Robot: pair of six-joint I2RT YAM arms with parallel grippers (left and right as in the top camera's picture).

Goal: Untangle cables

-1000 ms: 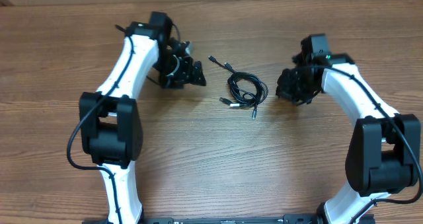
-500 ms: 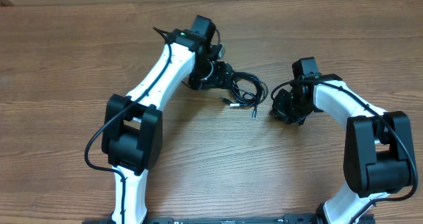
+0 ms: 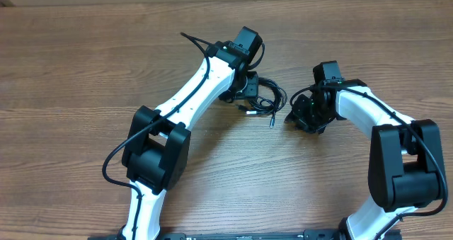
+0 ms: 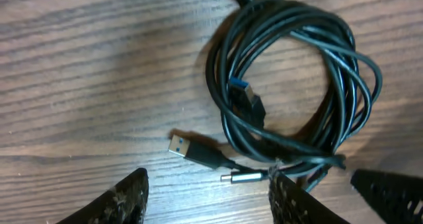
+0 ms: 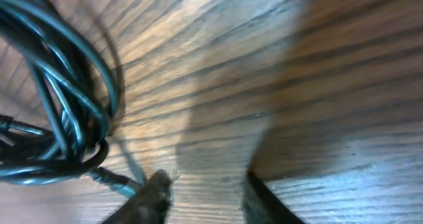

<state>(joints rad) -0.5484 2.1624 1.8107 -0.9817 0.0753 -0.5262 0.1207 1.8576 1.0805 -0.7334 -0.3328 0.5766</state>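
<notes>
The cables (image 3: 271,98) are thin black cords wound in a loose coil (image 4: 291,85) on the wooden table. A silver-tipped USB plug (image 4: 180,146) and a silver plug (image 4: 243,178) stick out of the coil's near side. My left gripper (image 3: 246,91) hovers over the coil's left edge. In the left wrist view this gripper (image 4: 208,201) stands open at the coil's edge, with the silver plug just off its right fingertip (image 4: 287,194). My right gripper (image 3: 294,118) sits just right of the coil. It (image 5: 208,201) is open and holds nothing, and a cable end (image 5: 112,179) lies beside its left fingertip (image 5: 157,191).
The wooden table (image 3: 85,70) stretches around both arms. A loose plug end (image 3: 272,122) lies between the coil and the right gripper. Thicker black wires run along the white arms.
The left arm has swung right from the table's left part until its gripper is over the coil, its jaws narrowing a little. The right gripper shifted down-left toward the coil and opened.
</notes>
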